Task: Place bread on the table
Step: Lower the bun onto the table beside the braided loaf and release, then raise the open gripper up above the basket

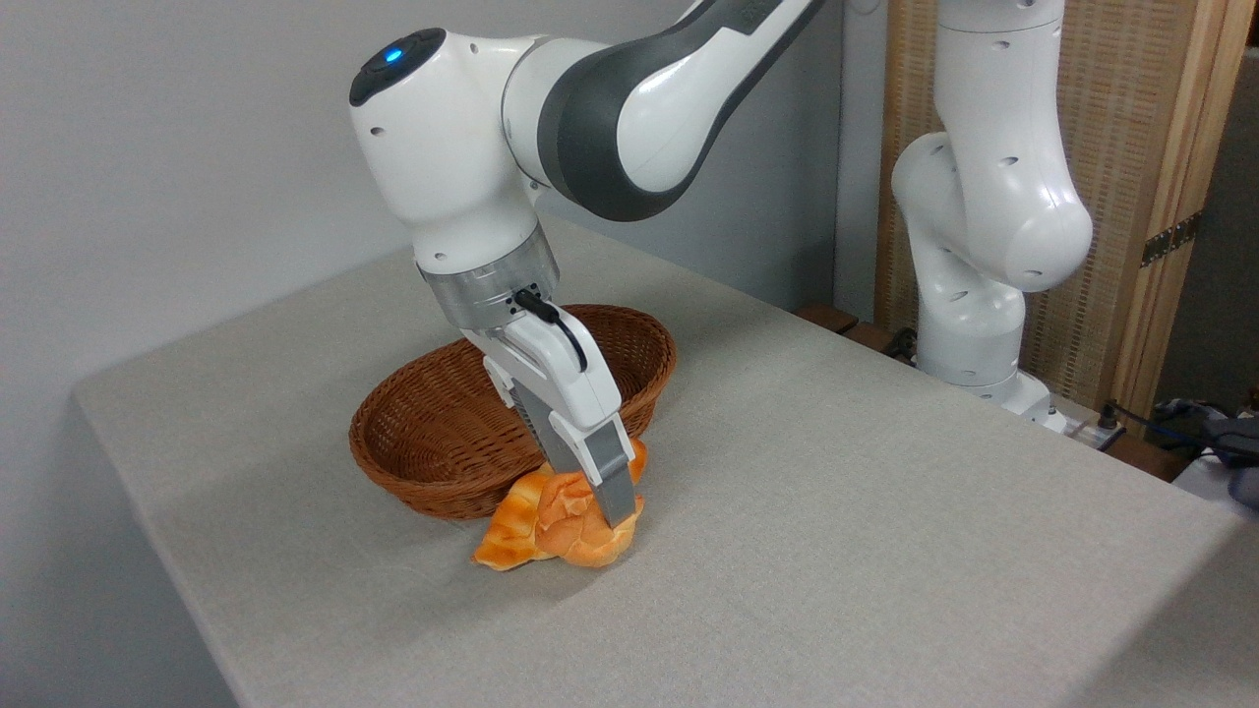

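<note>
The fixed camera, the 1 view here, looks down across a large flat table [885, 551] covered in light grey-beige woven cloth. Just in front of a brown oval wicker basket [433, 442], the bread [575, 526], a small knotted bun with a golden-orange top, sits low at the cloth. Its underside seems to touch the surface, though the shadow beneath makes contact hard to confirm. A longer orange-and-cream braided loaf [511, 526] lies beside it on the left, touching it and leaning against the basket's outer wall.

The white two-finger gripper [615, 506] points steeply downward with its grey fingers [618, 492] reaching into the bun from above. Only 1 finger shows clearly; the other is hidden behind it, so the grip is hard to judge by eye: the gripper is opening to let go of the bun. Holding it from the top made sense, since that left the flat underside free to meet the cloth squarely.

The white and grey arm [610, 108] arches in from the upper right, its wrist bent so the hand tilts slightly toward the camera, and its base column [984, 216] stands at the table's far right edge. The basket looks empty from this angle. By my reading, the bun is out of the basket and at its resting spot, so the placing is nearly done; lifting straight up would be the remaining move, with care not to drag the neighbouring loaf.
</note>
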Tool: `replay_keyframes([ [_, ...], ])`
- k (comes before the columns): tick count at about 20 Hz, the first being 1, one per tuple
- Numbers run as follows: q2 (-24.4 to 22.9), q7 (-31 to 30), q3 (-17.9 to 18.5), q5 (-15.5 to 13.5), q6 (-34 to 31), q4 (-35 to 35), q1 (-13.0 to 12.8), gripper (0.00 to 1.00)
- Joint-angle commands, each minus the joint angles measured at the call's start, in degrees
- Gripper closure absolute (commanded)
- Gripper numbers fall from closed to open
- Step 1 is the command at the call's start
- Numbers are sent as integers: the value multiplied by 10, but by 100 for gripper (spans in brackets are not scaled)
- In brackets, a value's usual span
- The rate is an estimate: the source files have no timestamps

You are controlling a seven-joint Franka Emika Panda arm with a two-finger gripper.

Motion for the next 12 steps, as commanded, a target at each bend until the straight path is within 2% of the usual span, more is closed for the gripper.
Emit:
replay_keyframes([
  [1, -5, 6, 3, -3, -5, 34, -2, 0],
  [3, -9, 5, 3, -7, -6, 51, -2, 0],
  [6, -14, 4, 3, -32, -6, 80, -2, 0],
  [9, -16, 4, 1, -38, -6, 115, -3, 0],
  [12, -16, -4, -9, -57, -12, 150, -3, 0],
])
